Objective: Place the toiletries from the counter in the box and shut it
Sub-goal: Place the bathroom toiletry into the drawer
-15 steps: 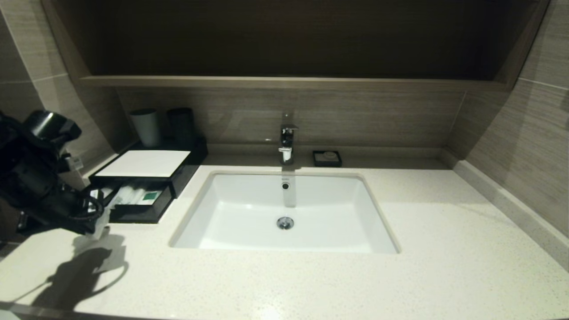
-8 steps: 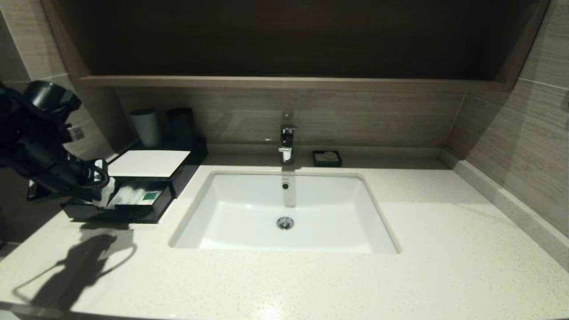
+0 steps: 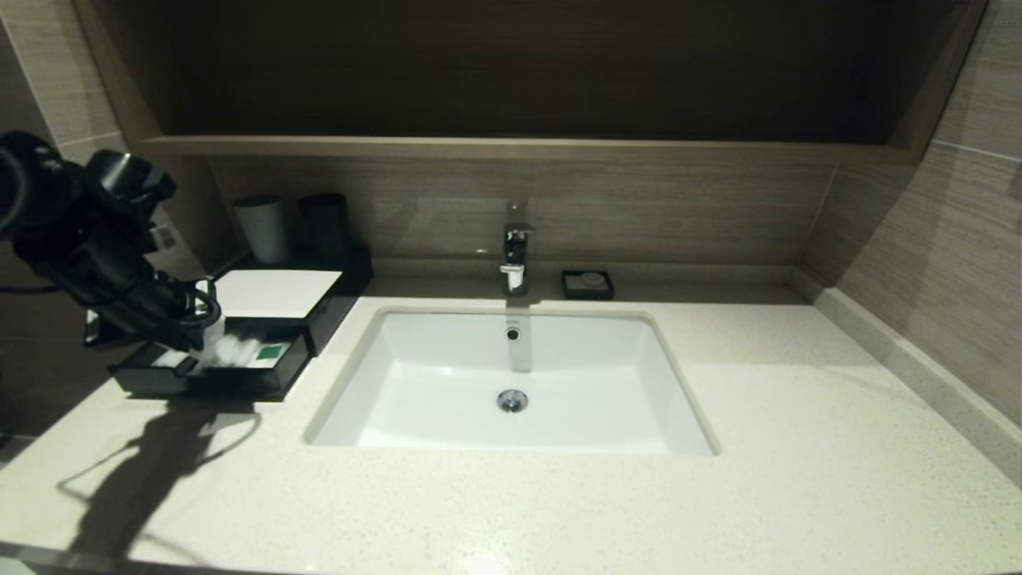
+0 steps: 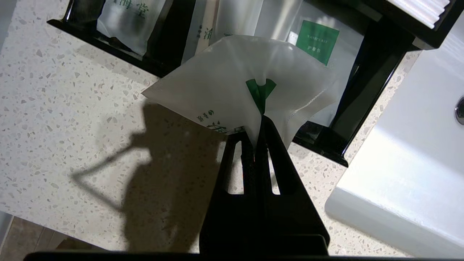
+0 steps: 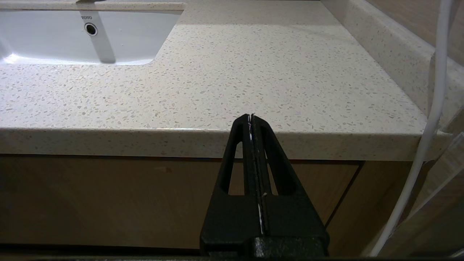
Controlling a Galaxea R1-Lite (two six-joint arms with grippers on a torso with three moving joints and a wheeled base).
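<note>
While the left gripper hangs over the drawer's near edge, its fingers are clamped on the frosted packet, pinching it through the green label so the film fans out beyond the tips. Open drawer of the box lies just beyond and below the fingertips, other packets already inside. Risk: releasing now, the packet could catch the drawer's front wall and slide onto the counter. Right gripper parked off the counter edge, fingers pressed together.

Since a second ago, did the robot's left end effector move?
Yes. The left end effector, shut on a packet, rose and swung toward the sink, from beside the open drawer to above it.
</note>
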